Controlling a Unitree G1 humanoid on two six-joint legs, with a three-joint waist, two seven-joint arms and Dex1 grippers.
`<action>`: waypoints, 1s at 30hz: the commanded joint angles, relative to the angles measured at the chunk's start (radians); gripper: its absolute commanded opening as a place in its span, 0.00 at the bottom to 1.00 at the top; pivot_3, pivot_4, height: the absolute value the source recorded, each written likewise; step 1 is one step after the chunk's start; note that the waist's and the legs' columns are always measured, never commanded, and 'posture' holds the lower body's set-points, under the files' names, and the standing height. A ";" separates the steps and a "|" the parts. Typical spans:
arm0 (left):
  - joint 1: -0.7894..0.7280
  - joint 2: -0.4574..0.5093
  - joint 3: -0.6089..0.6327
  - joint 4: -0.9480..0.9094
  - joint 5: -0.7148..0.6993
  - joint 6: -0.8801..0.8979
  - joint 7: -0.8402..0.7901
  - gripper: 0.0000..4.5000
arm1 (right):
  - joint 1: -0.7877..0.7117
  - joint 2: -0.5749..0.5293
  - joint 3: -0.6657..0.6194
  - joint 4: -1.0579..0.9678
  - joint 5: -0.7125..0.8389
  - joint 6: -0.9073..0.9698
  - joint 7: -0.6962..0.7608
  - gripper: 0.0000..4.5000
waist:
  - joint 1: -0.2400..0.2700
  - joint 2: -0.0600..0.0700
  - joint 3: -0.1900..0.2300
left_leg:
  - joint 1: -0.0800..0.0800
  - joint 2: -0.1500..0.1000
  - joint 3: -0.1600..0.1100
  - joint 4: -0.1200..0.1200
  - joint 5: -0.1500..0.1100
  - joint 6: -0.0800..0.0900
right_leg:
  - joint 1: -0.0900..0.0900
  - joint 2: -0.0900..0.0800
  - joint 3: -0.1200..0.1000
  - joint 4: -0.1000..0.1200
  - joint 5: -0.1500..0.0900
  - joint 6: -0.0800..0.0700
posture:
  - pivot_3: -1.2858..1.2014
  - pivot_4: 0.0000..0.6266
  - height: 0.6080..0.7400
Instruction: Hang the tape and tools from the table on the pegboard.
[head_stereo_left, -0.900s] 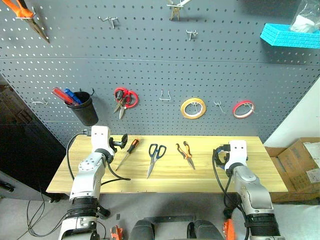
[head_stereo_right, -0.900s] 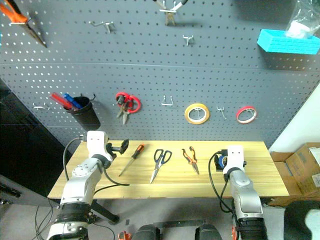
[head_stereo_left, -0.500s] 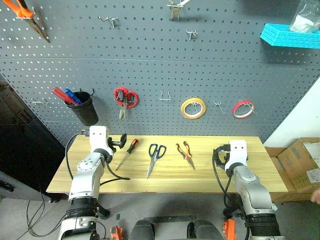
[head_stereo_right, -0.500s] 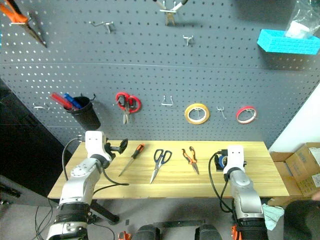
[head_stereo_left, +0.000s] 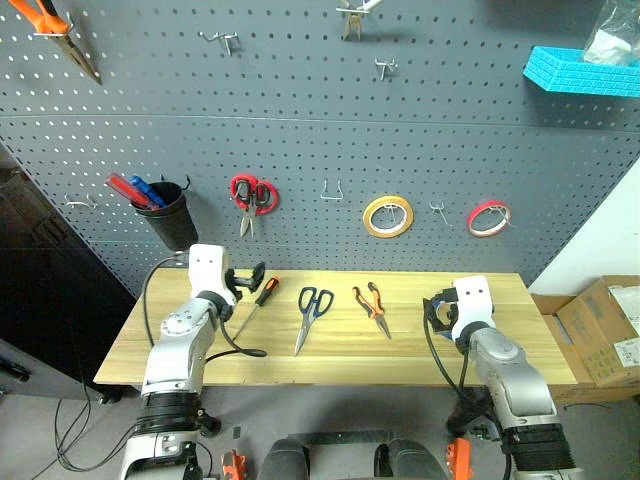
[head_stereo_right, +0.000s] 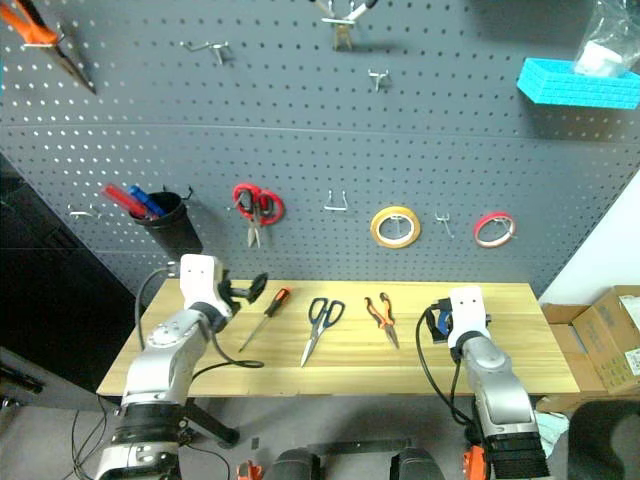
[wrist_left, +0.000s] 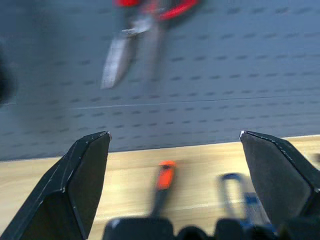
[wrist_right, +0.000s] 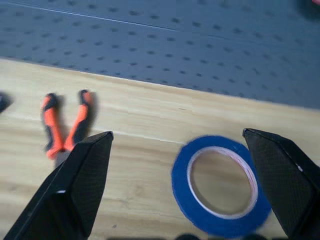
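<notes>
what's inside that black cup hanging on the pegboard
The black cup on the pegboard holds red-handled and blue-handled items, their tops sticking out over its rim. Their lower ends are hidden by the cup wall, so what kind of tools they are can't be told.

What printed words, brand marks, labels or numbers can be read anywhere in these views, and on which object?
None can be read.
Cardboard boxes: pale labels, print too small to read.
Tools on the table and pegboard: no visible lettering.
Blue tape: plain, no print.

Head cameras overlook the table (head_stereo_left: 330, 350) and pegboard (head_stereo_left: 300, 150); wrist cameras face both closely.
</notes>
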 joint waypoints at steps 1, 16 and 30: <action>-0.069 -0.030 -0.104 -0.097 -0.046 0.089 -0.092 0.98 | -0.052 -0.081 0.046 -0.013 0.029 0.034 0.159 1.00 | -0.001 -0.001 0.012 | 0.000 0.000 0.000 0.001 0.000 0.000 | 0.000 0.000 0.000 0.000 0.000 0.000 | 0.56 0.19 1.00; -0.116 -0.265 -0.327 -0.048 -0.225 0.443 -0.250 0.98 | -0.333 -0.248 0.110 0.605 -0.018 -0.095 0.444 1.00 | -0.005 -0.013 0.158 | -0.005 -0.002 0.001 0.004 0.003 0.009 | -0.009 0.002 0.010 0.013 -0.009 -0.001 | 0.55 0.50 1.00; -0.100 -0.279 -0.365 -0.038 -0.225 0.460 -0.253 1.00 | -0.520 -0.205 0.071 0.977 -0.023 -0.092 0.509 0.80 | -0.006 -0.018 0.210 | -0.015 -0.002 0.000 0.017 -0.006 0.023 | -0.019 0.005 0.013 0.023 -0.016 0.000 | 0.55 0.57 1.00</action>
